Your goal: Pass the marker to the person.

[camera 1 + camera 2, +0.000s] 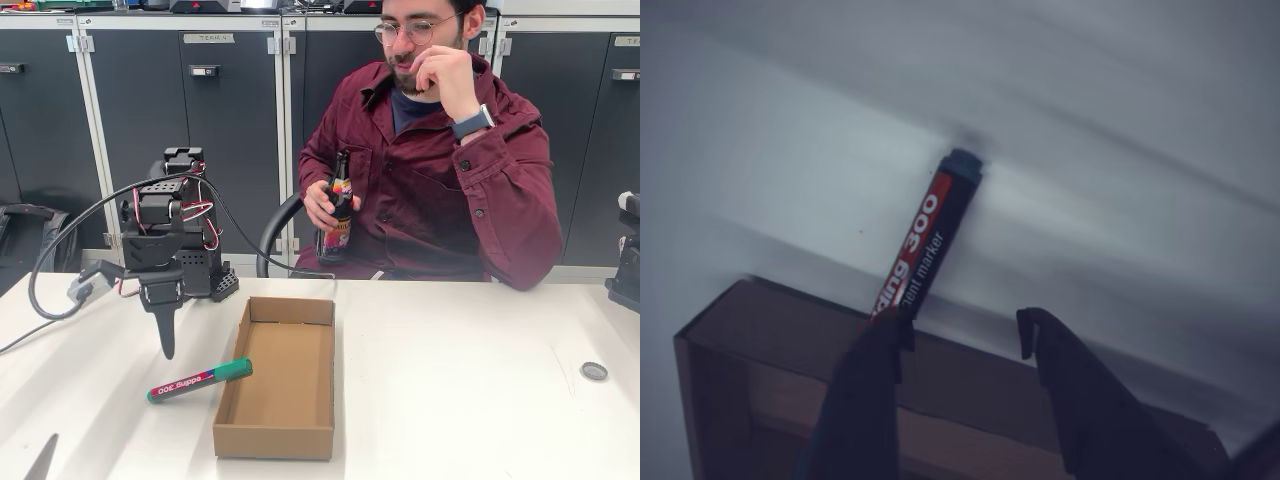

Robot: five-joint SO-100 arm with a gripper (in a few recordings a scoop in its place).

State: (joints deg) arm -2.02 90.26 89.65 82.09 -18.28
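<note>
The marker (pixel 200 380) lies on the white table, pink barrel to the left, its green cap resting against the left wall of a cardboard box (pixel 225 400). My gripper (pixel 166 345) hangs point-down just above and behind the marker's left end, apart from it. In the wrist view the marker (pixel 925 235) lies beyond the fingers, and my gripper (pixel 963 325) is open with nothing between them. The person (pixel 440 170) sits behind the table. One hand is raised to the face, and the other holds a brown bottle (pixel 338 215).
The open, shallow cardboard box (pixel 790 330) sits mid-table right of the marker. A small round bottle cap (pixel 594 371) lies at the far right. My arm's base and cables (pixel 60 260) stand at the back left. Dark cabinets line the wall behind.
</note>
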